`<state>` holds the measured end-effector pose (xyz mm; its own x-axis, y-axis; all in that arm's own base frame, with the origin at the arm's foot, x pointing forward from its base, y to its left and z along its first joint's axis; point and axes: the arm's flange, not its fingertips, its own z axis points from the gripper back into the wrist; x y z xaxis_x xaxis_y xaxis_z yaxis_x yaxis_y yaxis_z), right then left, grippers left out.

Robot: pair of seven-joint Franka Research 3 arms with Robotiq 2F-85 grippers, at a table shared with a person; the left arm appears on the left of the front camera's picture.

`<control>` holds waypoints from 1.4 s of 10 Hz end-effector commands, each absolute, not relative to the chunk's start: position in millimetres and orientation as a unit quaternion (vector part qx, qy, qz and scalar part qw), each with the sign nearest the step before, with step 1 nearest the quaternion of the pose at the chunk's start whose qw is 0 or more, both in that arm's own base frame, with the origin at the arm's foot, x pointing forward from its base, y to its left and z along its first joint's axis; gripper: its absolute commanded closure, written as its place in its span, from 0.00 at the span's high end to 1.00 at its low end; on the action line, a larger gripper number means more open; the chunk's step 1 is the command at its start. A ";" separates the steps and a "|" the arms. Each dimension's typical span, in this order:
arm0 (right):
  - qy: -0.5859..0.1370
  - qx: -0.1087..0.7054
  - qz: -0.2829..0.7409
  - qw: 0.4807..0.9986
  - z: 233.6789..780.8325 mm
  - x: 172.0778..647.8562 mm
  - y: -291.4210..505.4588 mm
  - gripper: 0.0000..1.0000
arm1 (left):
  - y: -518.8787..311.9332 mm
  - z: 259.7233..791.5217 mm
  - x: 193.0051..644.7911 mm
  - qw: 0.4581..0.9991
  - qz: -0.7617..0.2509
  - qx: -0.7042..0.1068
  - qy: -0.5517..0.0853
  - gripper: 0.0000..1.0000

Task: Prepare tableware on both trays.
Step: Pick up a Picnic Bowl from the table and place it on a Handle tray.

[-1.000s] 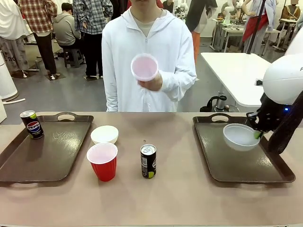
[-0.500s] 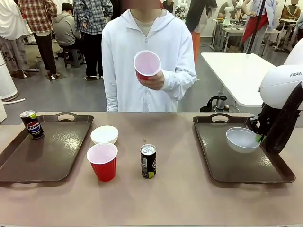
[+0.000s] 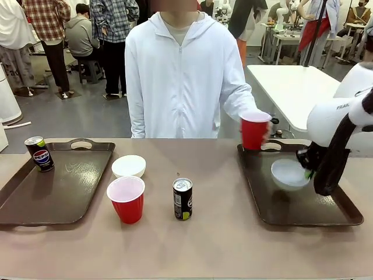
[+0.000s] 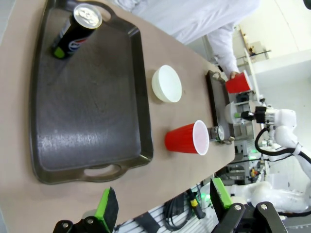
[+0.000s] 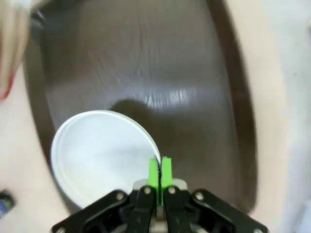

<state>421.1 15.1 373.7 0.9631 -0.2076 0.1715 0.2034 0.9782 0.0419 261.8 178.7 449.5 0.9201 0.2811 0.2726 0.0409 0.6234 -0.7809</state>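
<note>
My right gripper is shut on the rim of a white bowl, held low over the right tray. I cannot tell whether the bowl touches the tray. In the right wrist view the green pads pinch the bowl's rim above the tray. A person's hand holds a red cup at that tray's far edge. On the left tray stands a can. My left gripper hangs open short of the left tray's near end, nothing between its fingers.
On the table between the trays sit a second white bowl, a red cup and a dark can. The left wrist view shows the same bowl and cup. The person stands at the far side.
The person's hand has brought the red cup down from chest height to the right tray's far edge. My right gripper has carried the bowl left and lower over the tray.
</note>
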 end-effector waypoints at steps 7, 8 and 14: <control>-0.038 -0.043 0.011 0.998 408.2 300.3 46.2 0.00 | 180.0 449.7 260.6 0.879 0.068 -0.431 -0.190 1.00; -0.044 -0.033 0.005 0.998 407.9 306.2 45.1 0.00 | 180.0 449.7 260.6 0.879 0.068 -0.431 -0.190 1.00; -0.083 0.013 -0.040 0.996 363.0 388.0 35.8 0.00 | 180.0 449.7 260.6 0.879 0.068 -0.431 -0.190 1.00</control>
<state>401.0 36.0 379.8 0.9783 -0.0917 0.1859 0.0911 0.9958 0.0115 261.8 178.7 449.5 0.9202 0.2812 0.2724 0.0404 0.6238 -0.7805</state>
